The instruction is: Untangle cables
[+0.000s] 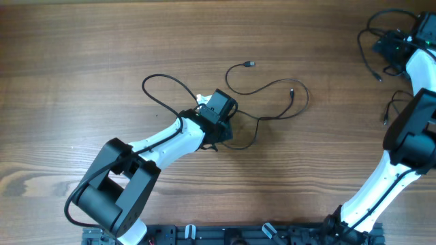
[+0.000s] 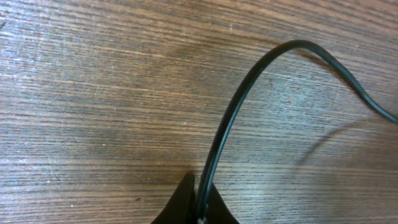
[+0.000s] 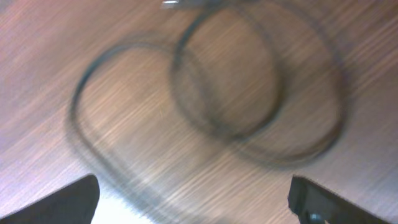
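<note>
Several thin black cables lie on the wooden table. One cable snakes through the middle, with a plug at its far end. My left arm's own cable forms a loop to the left. My left gripper is low over the table's middle, shut on a cable pinched between its fingertips. My right gripper is at the far right corner, and its fingers stand wide apart with nothing between them. Below it, blurred cable loops lie on the wood.
More thin black cords trail around the right arm at the table's far right. The left arm stretches in from the near edge. A black rail runs along the front edge.
</note>
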### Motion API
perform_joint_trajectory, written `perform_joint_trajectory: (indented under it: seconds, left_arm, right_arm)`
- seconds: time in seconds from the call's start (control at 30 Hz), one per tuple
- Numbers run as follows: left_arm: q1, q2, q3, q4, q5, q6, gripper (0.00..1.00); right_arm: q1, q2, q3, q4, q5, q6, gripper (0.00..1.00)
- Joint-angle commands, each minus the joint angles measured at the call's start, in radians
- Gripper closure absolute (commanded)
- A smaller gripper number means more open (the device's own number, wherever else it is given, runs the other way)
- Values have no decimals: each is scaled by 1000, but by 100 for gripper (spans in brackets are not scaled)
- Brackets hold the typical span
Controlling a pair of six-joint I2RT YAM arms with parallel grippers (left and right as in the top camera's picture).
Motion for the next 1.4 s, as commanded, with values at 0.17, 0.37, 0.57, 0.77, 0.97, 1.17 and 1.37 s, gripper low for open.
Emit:
perform_joint_trajectory:
  seconds: [0.17,0.37,0.57,0.77,0.97,1.17,1.37]
  left_arm:
    - [0,6,0,165,-14,-190,91]
    - [38,6,0,174,-85,-189,47]
    - [224,6,0,21,-122,-215,0]
    - [345,6,0,-16,-6,-220,0]
    - [352,-14,1,-69,-6,-114,0]
    - [442,-306,1,-114,-25,10,0]
    - [526,-654,1,-272,-149,10,0]
  right_arm:
    - [282,-82,-45,-352,-469,55,0]
    - [552,-82,-56,-577,-160,262,0]
    - [697,-82,-60,-690,-5,434,0]
    - [747,-82,-90,-703,-86,758,0]
    - [779,-82,-274,-442,-296,752,0]
    - [834,-82,-359,-336,-369,705,26]
    - [964,-73,-359,-301,-100,675,49]
